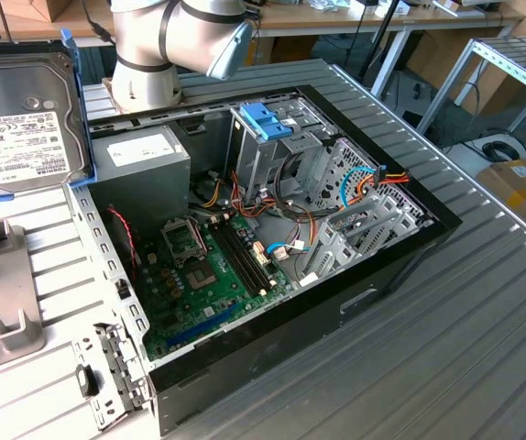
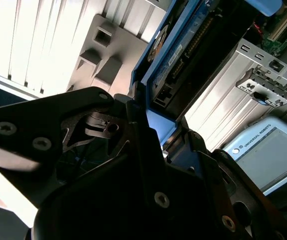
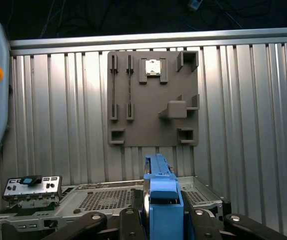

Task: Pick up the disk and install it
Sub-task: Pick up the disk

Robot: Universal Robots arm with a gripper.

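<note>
Now, the disk [image 1: 25, 124] is held aloft, outside the open computer case [image 1: 272, 229].
Exterior view: it hangs label-out at the view's left, the arm [image 1: 167, 41] folded behind the case. Second wrist view: the gripper [image 2: 153, 132] has its jaws clamped on the blue bracket [image 2: 148, 70]. First wrist view: the grey fixture plate [image 3: 153, 97] lies beyond; I'd keep the disk square to the drive cage [image 1: 268, 151], away from the cables [image 1: 373, 183].
</note>
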